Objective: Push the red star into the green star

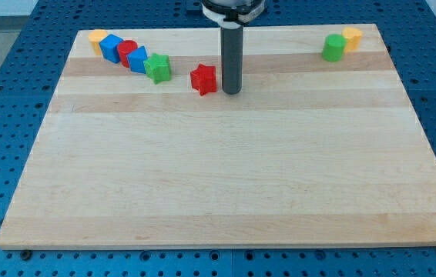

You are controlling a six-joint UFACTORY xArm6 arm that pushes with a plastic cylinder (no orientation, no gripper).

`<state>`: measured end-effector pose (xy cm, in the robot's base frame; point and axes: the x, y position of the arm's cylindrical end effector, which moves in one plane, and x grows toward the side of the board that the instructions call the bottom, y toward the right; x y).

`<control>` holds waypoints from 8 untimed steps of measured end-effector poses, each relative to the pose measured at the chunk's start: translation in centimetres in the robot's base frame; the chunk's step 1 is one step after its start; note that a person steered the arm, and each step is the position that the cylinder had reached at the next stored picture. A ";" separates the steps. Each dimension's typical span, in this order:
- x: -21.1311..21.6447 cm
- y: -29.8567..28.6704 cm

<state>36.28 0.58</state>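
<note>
The red star [203,78] lies on the wooden board near the view's top, left of centre. The green star [157,68] lies a short way to its left and slightly higher, with a gap between them. My tip [231,92] rests on the board just right of the red star, touching it or nearly so. The dark rod rises straight up from the tip to the view's top edge.
A row of blocks runs up-left from the green star: a blue block [138,60], a red block [128,51], a blue block [111,47] and a yellow block [97,38]. At the top right stand a green block [333,48] and a yellow block [351,38].
</note>
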 end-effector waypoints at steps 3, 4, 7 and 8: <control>-0.4 -4.2; -0.4 -3.3; -1.9 1.4; -1.9 0.4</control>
<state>34.38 0.97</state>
